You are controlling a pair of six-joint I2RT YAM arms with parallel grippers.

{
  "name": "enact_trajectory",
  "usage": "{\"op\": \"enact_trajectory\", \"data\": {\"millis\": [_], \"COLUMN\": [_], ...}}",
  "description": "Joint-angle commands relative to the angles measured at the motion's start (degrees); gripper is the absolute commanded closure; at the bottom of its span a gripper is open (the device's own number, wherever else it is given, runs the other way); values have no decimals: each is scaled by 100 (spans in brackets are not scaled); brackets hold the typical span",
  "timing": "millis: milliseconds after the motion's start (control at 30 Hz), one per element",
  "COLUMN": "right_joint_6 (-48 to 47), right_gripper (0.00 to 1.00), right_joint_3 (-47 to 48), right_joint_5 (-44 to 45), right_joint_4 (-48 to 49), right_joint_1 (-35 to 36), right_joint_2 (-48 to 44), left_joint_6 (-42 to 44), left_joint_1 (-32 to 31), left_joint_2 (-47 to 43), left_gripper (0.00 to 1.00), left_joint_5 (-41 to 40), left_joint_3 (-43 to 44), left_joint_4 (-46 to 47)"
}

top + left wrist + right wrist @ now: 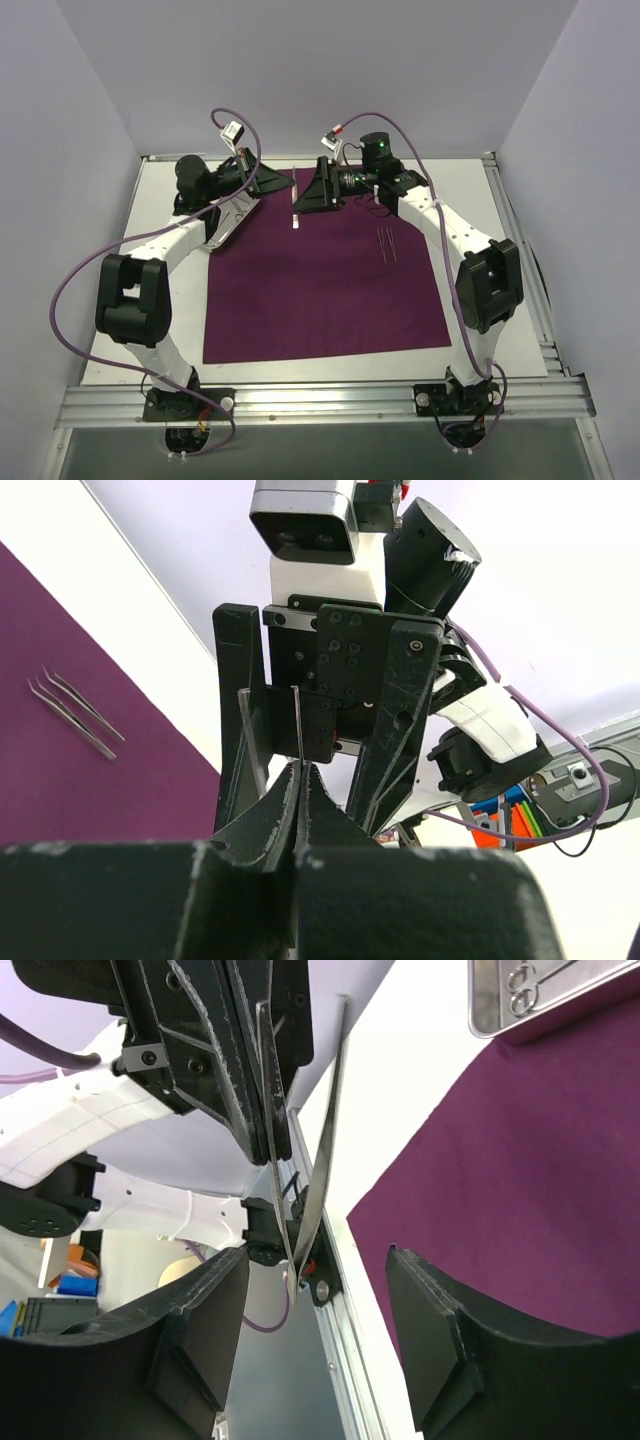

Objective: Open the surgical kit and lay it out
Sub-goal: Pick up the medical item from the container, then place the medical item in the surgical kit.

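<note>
The left gripper point(297, 780) is clamped narrow on one pair of tweezers point(323, 1130), held in the air with its two legs spread. The right gripper point(315, 1260) faces it with its jaws wide, one finger on each side of the tweezers' tip and touching neither leg. Two more slim tweezers point(386, 243) lie side by side on the right part of the cloth wrap point(320, 290), well apart from both grippers. That makes three in all. One steel tray point(225, 232) sits tilted at the cloth's far left corner, and the ring handles of one pair of scissors point(518, 990) show in it. The single cloth lies flat. Bare strips of white table point(480, 200) run along its left, right and far edges, inside the metal rails point(520, 240). Both arms reach forward with elbows bowed outward and wrists turned inward, so the grippers meet over the cloth's far edge.
</note>
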Motion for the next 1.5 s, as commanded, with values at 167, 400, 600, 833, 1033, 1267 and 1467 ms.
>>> {"op": "enact_trajectory", "data": {"millis": [167,400,600,833,1033,1267,1467], "right_joint_6": [269,498,297,-863,-1382,-1638,-1664], "right_gripper": [58,77,100,100,100,100,100], "right_joint_3": [-3,-21,-30,462,770,1131,990], "right_joint_5": [-386,-536,-255,860,2570,5208,5967], "right_joint_4": [573,933,505,-1596,-3187,-4638,-4595], "right_joint_1": [105,176,158,44,-342,-422,-405], "right_joint_2": [-233,-180,-207,126,548,1287,1586], "left_joint_6": [-482,-720,-56,2688,4208,5370,5275], "left_joint_1": [-29,-90,50,577,912,920,929], "left_joint_2": [14,119,-29,-758,-953,-733,-707], "left_gripper": [98,98,66,46,44,44,44], "left_joint_5": [36,18,-131,-903,-1993,-3576,-3586], "left_joint_3": [44,70,0,457,851,1485,1406], "left_joint_4": [977,1258,158,-3722,-6261,-8294,-8225]}}
